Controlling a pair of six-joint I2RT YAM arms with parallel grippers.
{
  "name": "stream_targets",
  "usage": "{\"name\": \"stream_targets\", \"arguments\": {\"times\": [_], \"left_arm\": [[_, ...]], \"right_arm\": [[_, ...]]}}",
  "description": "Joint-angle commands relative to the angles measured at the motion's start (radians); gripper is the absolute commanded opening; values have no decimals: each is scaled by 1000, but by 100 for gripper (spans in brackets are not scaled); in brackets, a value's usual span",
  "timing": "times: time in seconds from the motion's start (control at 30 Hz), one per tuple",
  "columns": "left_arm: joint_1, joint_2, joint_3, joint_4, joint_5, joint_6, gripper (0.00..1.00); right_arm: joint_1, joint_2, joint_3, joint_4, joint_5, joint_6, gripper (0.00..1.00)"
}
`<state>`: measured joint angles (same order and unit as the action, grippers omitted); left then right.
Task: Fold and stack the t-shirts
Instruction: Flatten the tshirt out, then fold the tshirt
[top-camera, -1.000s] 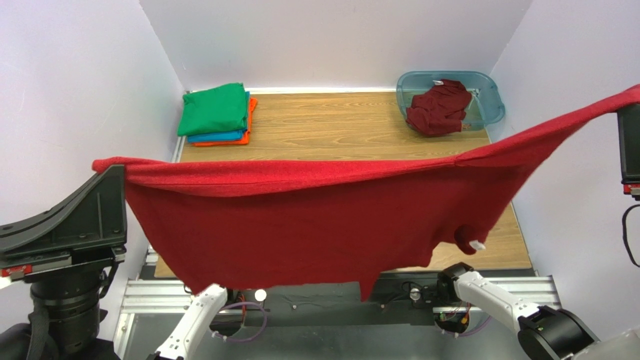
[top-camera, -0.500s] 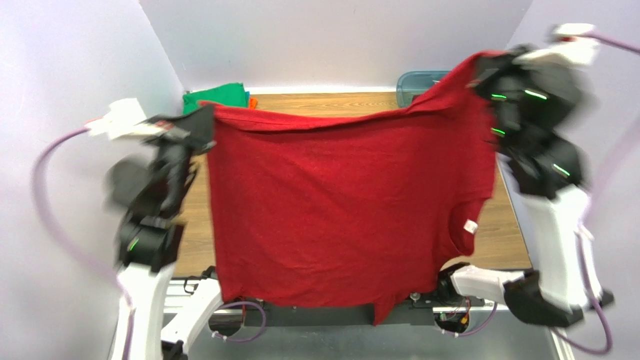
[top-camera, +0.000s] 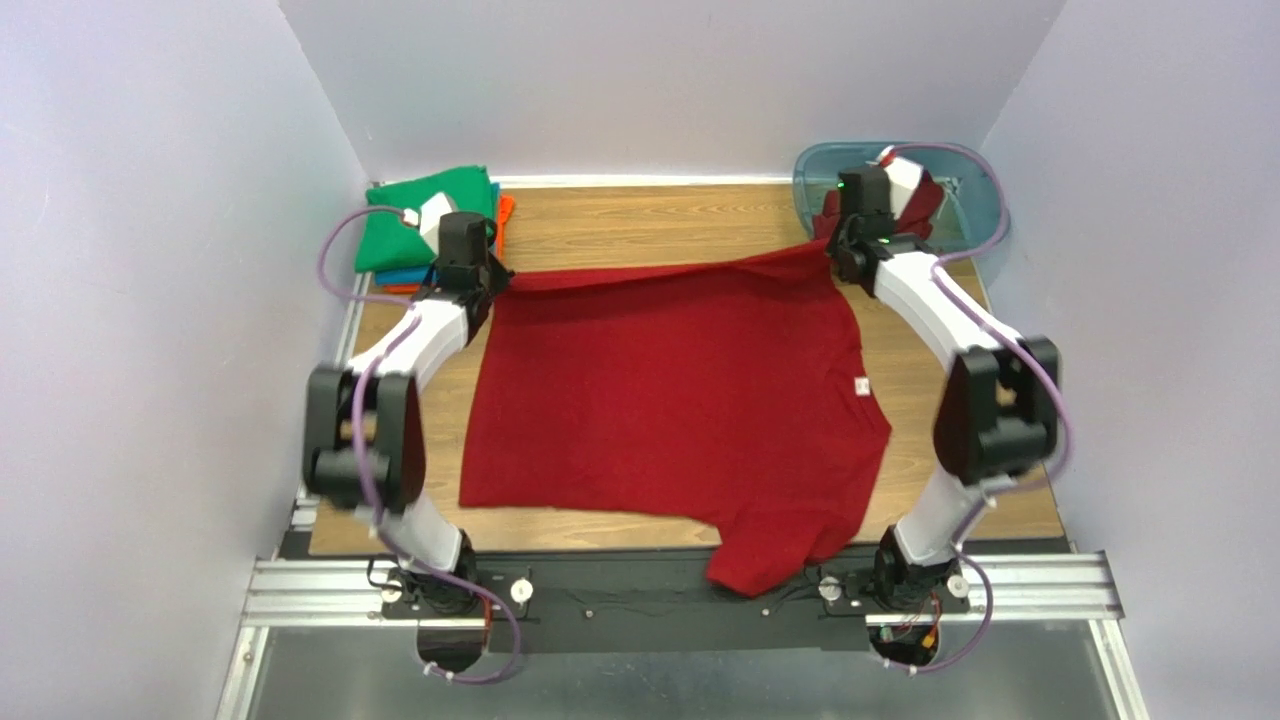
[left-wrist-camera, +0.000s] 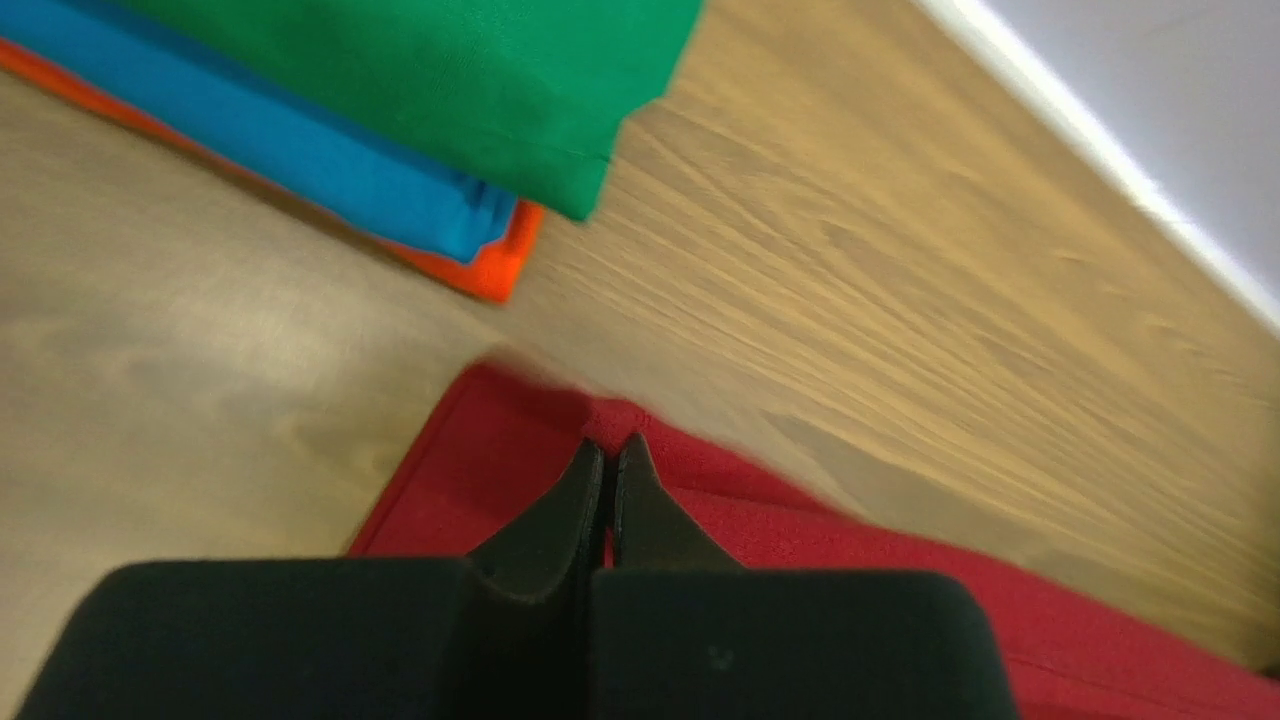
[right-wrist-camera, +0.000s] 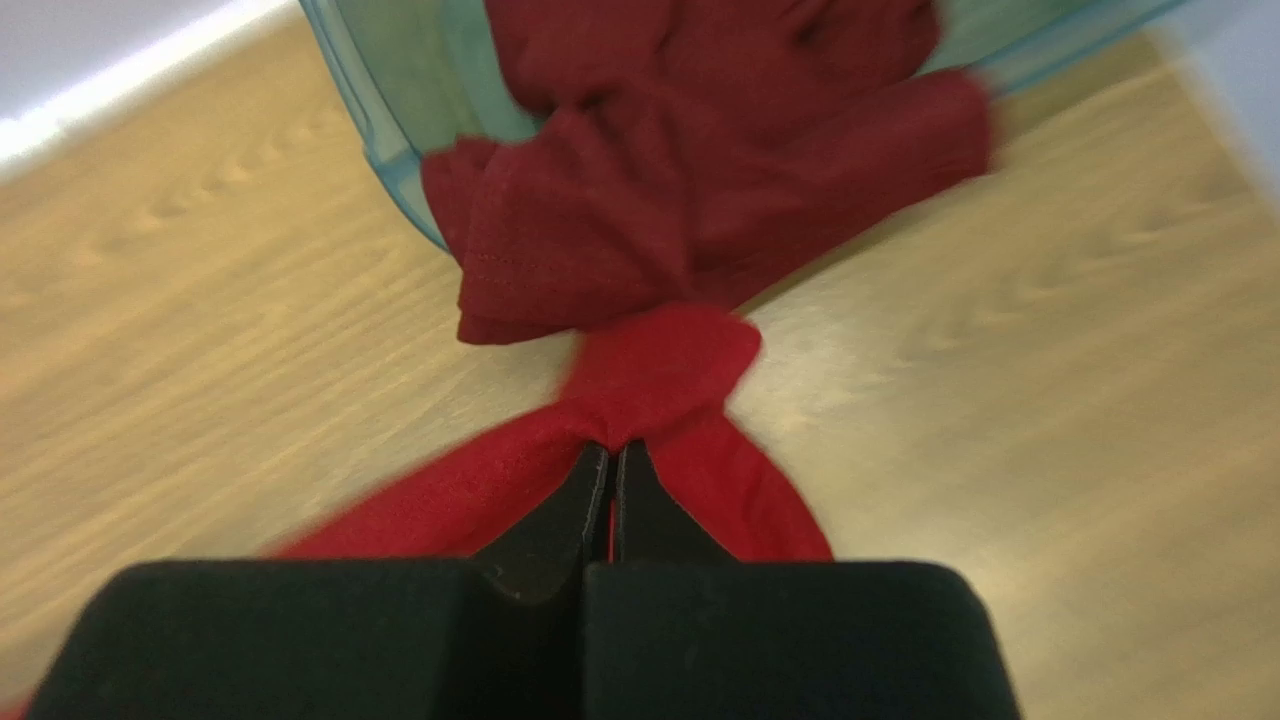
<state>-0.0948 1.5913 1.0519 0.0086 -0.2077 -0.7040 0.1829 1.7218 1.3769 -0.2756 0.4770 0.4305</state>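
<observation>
The red t-shirt (top-camera: 669, 398) lies spread nearly flat on the wooden table (top-camera: 661, 225), stretching from the two tools back towards the arm bases; its far edge runs taut between them, a little higher at the right tool's end. The cloth is one solid bright red, mostly smooth, with a small white tag (top-camera: 863, 387) near its right side; a flap of it hangs over the table's near edge.

The left tool (left-wrist-camera: 609, 458) has its fingers pinched together on the shirt's far left corner, with red cloth bunched to either side of the tips; the right tool (right-wrist-camera: 612, 458) is likewise clamped narrow on the far right corner, which puckers into a small knot just ahead of the tips.

Just beyond the left tool sits a folded stack: the green shirt (left-wrist-camera: 451, 75) on top, the blue shirt (left-wrist-camera: 301, 158) under it, the orange shirt (left-wrist-camera: 496, 263) lowest. Just beyond the right tool a darker red shirt (right-wrist-camera: 706, 135) lies crumpled in the teal tub (top-camera: 977, 188), spilling over its rim.
</observation>
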Motion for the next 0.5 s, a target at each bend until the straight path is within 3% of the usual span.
{"name": "stream_targets", "arguments": {"times": [0.0, 0.13, 0.47], "left_arm": [[32, 179, 123, 108, 71, 38, 0], [32, 292, 201, 133, 85, 38, 0], [33, 254, 166, 134, 77, 52, 0]], "right_arm": [[-5, 154, 95, 95, -90, -12, 1], [-5, 219, 126, 98, -86, -25, 1], [-3, 127, 30, 89, -121, -22, 1]]}}
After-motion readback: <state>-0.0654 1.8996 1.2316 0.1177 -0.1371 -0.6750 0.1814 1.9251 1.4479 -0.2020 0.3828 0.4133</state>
